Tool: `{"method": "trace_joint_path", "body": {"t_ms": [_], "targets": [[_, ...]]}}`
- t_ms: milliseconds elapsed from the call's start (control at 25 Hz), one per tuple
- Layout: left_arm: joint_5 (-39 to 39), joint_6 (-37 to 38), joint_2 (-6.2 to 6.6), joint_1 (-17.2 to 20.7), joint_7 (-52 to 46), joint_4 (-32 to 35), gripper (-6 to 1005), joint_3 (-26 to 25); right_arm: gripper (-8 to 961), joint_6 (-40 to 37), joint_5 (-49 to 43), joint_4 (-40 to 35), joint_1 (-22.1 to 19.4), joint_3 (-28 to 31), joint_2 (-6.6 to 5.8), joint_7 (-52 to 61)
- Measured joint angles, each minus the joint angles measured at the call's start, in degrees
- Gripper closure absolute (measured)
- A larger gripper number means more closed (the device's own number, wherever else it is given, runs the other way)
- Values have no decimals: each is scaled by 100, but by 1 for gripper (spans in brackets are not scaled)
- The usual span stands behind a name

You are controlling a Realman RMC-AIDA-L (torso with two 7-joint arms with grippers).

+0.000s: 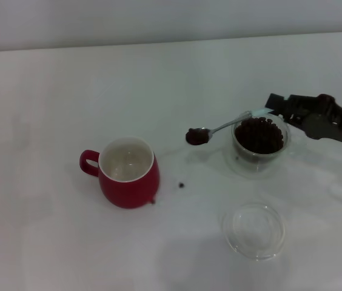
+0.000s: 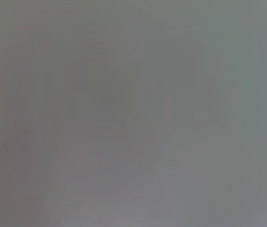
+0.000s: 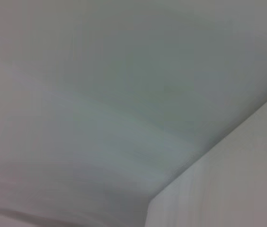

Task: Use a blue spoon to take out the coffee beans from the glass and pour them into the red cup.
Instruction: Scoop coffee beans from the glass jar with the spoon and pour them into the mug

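In the head view my right gripper [image 1: 272, 109] reaches in from the right edge and is shut on the pale handle end of the blue spoon [image 1: 219, 128]. The spoon's bowl [image 1: 196, 136] carries several coffee beans and hangs left of the glass [image 1: 259, 139], between it and the red cup [image 1: 128, 173]. Dark coffee beans [image 1: 258, 134] fill the glass. The red cup stands upright at centre left, its white inside showing no beans, its handle pointing left. The left gripper is out of view. Both wrist views show only blank grey surfaces.
A shallow clear dish [image 1: 255, 231] lies in front of the glass, toward the near right. One loose bean [image 1: 182, 185] rests on the white table [image 1: 50, 109] just right of the red cup, and another touches the cup's base [image 1: 153, 202].
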Motion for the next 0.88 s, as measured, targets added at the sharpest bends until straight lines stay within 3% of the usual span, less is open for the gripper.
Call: {"method": "trace_joint_path", "body": {"t_ms": [200,880], "targets": [[4,9,-2,22,0,0,222,0,806,23,0,-50,112,-115,52,-1],[-19,10,-21,63,0,0,221,0,806,489,-290,-797,574,-182,65,-173]]}}
